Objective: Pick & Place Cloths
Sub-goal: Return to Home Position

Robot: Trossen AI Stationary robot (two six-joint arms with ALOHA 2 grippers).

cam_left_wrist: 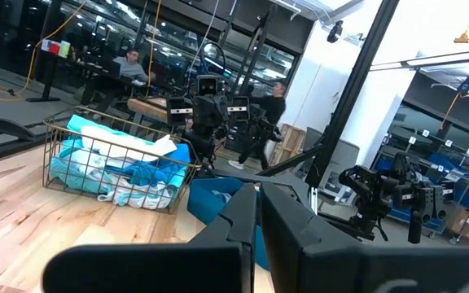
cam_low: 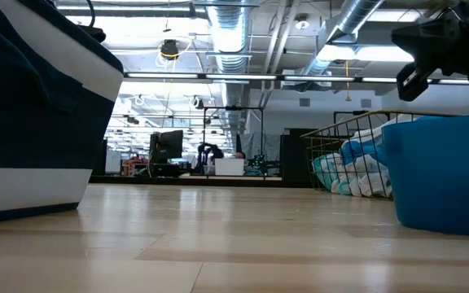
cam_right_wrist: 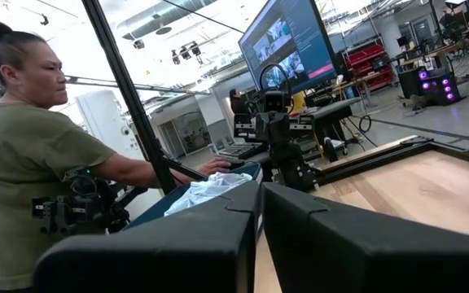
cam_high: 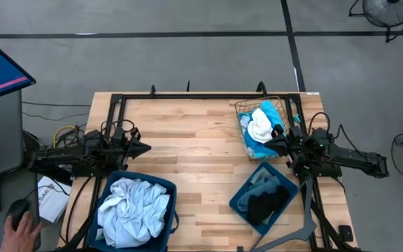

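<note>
On the wooden worktop (cam_high: pixel 194 140) we see every cloth sitting in a container. At the far right corner, the brown wire basket (cam_high: pixel 257 100) holds a white cloth (cam_high: pixel 260 126) lying on turquoise cloths (cam_high: pixel 273 112). Near the front edge on the left, the large dark-teal bin (cam_high: pixel 142 175) is filled with a heap of white and pale blue cloths (cam_high: pixel 133 208). Toward the front right, the smaller blue bin (cam_high: pixel 245 183) sits turned at an angle and carries black cloths (cam_high: pixel 266 203) with a grey cloth (cam_high: pixel 261 183) beside them. We find the left gripper (cam_high: pixel 144 148) over the worktop's left side, just behind the large bin, pointing toward the middle. Its jaws are closed together with nothing between them. The right gripper (cam_high: pixel 271 144) faces it from the right, over the front part of the wire basket, its jaws likewise pressed together and empty. A person's hand (cam_high: pixel 16 227) is at a mouse (cam_high: pixel 19 208) off the worktop's left side.
</note>
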